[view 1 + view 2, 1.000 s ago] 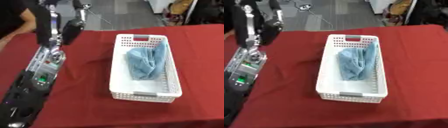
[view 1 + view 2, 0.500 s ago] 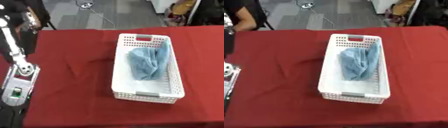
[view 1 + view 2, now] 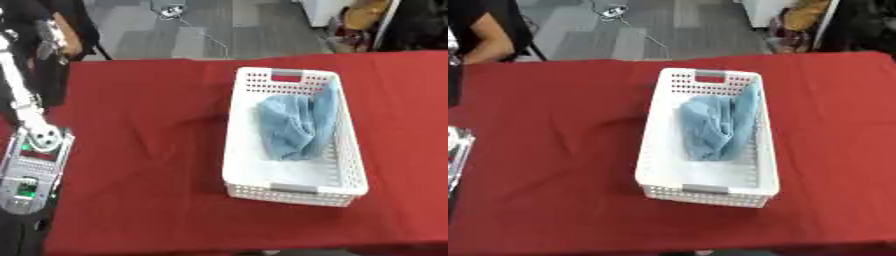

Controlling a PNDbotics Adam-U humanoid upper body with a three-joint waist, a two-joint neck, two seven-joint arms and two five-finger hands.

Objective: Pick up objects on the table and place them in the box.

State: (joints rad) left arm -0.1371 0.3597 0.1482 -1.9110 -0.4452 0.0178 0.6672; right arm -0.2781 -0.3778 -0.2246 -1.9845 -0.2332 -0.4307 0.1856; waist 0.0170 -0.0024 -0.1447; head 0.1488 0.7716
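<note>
My left arm [image 3: 31, 150] rises along the left edge of the red table [image 3: 149, 125], and my left hand [image 3: 51, 37] is raised past the table's far left corner; I cannot tell whether its fingers are curled or straight. Right of centre, the white box [image 3: 293, 187] holds a crumpled blue cloth [image 3: 293, 125], draped against its right wall.

There are no words, numbers or signs that can be read. The white box [image 3: 293, 187] has no label on it, the blue cloth [image 3: 293, 125] inside it is plain, and the red table [image 3: 149, 115] has no writing.
</note>
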